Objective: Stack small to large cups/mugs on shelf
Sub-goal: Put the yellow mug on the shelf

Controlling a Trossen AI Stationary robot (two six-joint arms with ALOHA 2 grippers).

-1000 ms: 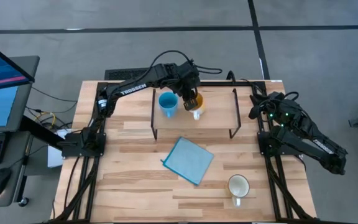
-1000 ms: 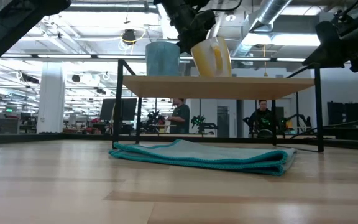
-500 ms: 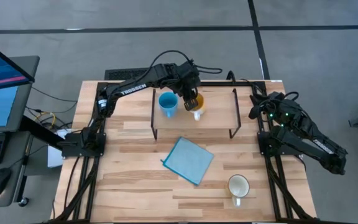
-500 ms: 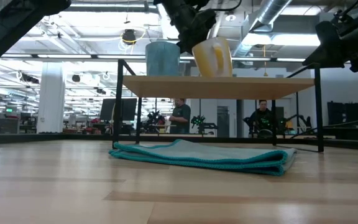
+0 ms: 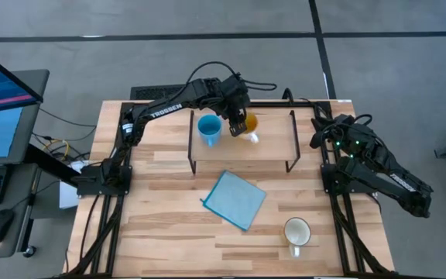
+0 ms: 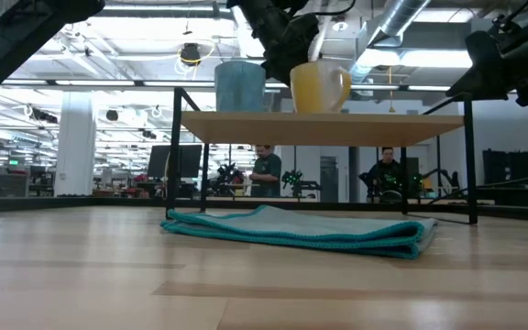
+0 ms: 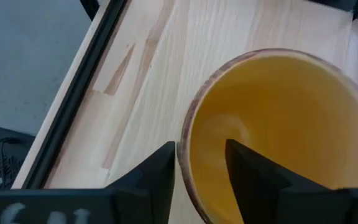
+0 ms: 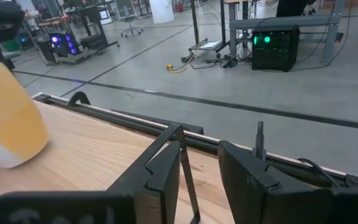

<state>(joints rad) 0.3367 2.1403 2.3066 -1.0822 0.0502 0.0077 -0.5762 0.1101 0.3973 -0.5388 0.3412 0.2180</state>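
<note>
Looking straight down, the left gripper point(image 5: 239, 122) is seen over the shelf point(image 5: 273, 142), opened around the rim of the orange mug point(image 5: 246, 124), whose pale handle points toward the near edge of the shelf; just beside it the light-blue mug point(image 5: 209, 128) stands upright on the same board. What the high view cannot settle is given by the low view: the orange mug point(image 6: 319, 88) is shown upright with its base on the shelf point(image 6: 324, 127), close beside the light-blue mug point(image 6: 240, 86) but with a narrow gap between them. The release itself is shown only in the left wrist view, where one dark finger point(image 7: 247, 171) is set inside the yellow interior of the orange mug point(image 7: 278, 124) and the other lies outside its wall, the rim standing loose between them. On the counter point(image 5: 161, 225) in front of the shelf, a blue cloth point(image 5: 235, 200) is laid flat between the shelf's black legs and the white mug point(image 5: 297, 232), which stands upright well apart near the front right corner, handle toward the counter's front edge. The right gripper point(image 5: 321, 133) is held at the right edge of the counter, away from all three mugs; in its wrist view its fingers point(image 8: 166, 171) are seen slightly apart and holding nothing, with the orange mug point(image 8: 8, 118) visible farther off. In the low view, two people are seen in the room beyond, framed beneath the shelf.
</note>
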